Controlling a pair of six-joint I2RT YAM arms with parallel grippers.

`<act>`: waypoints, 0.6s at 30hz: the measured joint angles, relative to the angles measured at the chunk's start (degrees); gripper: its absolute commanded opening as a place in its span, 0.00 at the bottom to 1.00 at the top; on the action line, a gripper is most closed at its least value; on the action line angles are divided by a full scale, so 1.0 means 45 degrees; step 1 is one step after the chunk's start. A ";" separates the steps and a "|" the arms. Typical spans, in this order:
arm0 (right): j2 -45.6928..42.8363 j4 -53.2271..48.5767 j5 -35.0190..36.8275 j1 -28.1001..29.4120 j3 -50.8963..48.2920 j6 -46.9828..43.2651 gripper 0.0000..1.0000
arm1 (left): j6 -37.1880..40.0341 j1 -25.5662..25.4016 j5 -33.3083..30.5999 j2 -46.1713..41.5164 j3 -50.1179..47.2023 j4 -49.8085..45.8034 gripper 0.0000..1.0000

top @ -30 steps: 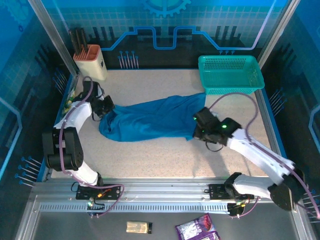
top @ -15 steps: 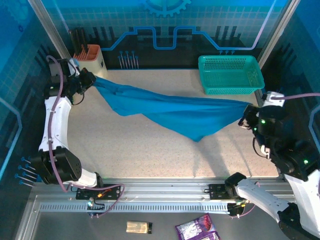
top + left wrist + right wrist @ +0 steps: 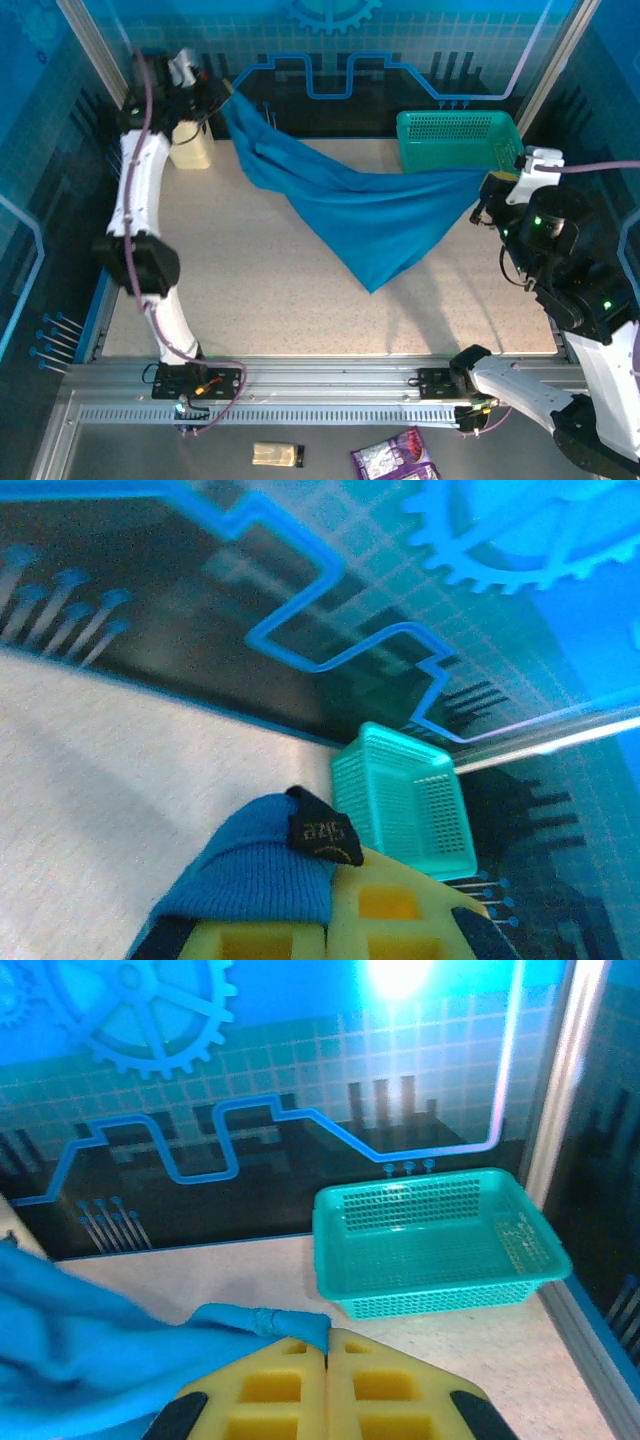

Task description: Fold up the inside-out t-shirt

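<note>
I observed the inside-out t-shirt (image 3: 350,215) hanging stretched between both arms, raised over the table (image 3: 250,300) and sagging midway. The teal basket (image 3: 455,140) stood just beyond the right gripper (image 3: 487,195), which was clenched on one cloth end. The left gripper (image 3: 222,92) was clenched on the other end, with a black size label (image 3: 322,832) at its fingertips.
</note>
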 measured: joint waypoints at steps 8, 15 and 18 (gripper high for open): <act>0.0641 0.1613 -0.3546 0.0005 0.0248 -0.0175 0.00 | -0.0811 -0.1520 0.1035 0.4396 0.4988 -0.0355 0.04; 0.2807 0.3643 -0.6941 0.2166 -0.0063 0.0495 0.00 | 0.0185 -0.1156 0.0991 0.4357 0.2861 -0.1481 0.09; 0.4653 0.4420 -0.7728 0.3769 -0.0097 0.0563 0.22 | 0.0918 -0.0952 0.0894 0.4352 0.2769 -0.2283 0.14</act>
